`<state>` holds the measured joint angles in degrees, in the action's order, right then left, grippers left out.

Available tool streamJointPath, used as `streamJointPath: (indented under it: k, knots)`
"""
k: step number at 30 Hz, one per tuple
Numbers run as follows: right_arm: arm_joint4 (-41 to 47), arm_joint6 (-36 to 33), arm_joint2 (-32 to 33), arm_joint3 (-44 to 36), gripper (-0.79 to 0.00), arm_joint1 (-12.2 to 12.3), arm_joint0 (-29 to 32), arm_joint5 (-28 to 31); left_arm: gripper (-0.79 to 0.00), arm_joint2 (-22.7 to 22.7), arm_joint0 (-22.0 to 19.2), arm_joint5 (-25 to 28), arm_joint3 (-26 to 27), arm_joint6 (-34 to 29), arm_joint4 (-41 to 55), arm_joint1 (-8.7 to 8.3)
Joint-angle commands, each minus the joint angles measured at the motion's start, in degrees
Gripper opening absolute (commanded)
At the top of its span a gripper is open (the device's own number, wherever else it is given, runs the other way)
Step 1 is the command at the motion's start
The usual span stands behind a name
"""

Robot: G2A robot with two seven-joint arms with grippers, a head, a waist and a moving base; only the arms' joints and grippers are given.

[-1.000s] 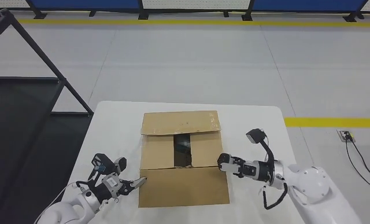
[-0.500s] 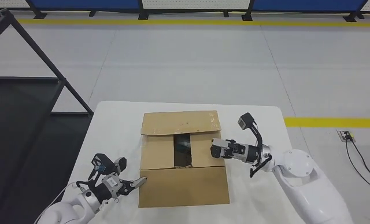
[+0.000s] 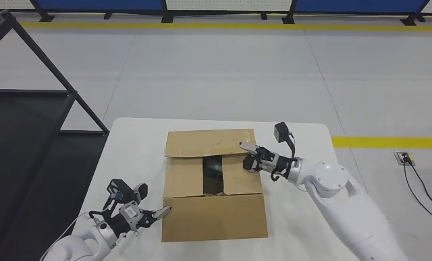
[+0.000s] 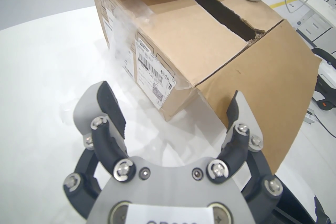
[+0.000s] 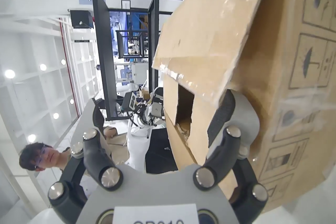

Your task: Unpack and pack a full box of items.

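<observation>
right tool [image 3: 248, 157] has swung from the right side of the box [image 3: 214, 220] to its far right top corner, fingers spread wide, one at the corner of the far flap [image 3: 202, 143]. left tool [image 3: 157, 213] hangs released just left of the near left corner. box sits mid-counter [image 3: 135, 143], flaps nearly closed around a dark gap.

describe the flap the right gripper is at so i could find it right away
On the white table stands one cardboard box. Its top flap farthest from the robot is the one, with the open right gripper at its corner. Unlike the flatter flaps beside the dark slot, it is tipped up, its edge ragged with tape.
</observation>
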<state>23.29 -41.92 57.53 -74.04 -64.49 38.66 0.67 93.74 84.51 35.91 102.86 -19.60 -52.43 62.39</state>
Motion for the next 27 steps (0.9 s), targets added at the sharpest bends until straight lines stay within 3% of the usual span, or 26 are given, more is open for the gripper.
streamJointPath:
  k: [1, 8, 17, 27]
  knots:
    - [1.0, 2.1, -0.8, 1.1, 0.0, -0.7, -1.0, 0.5, 0.0, 0.0, 0.0, 0.0, 0.0, 0.0, 0.0, 0.0]
    - [7.0, 7.5, -2.4, 4.6, 0.0, -3.1, -4.9, 4.3, 0.0, 0.0, 0.0, 0.0, 0.0, 0.0, 0.0, 0.0]
    - [13.1, 13.7, -6.4, 13.7, 0.0, -7.4, -13.5, 3.8, 0.0, 0.0, 0.0, 0.0, 0.0, 0.0, 0.0, 0.0]
    - [13.1, 13.7, -6.4, 13.7, 0.0, -7.4, -13.5, 3.8, 0.0, 0.0, 0.0, 0.0, 0.0, 0.0, 0.0, 0.0]
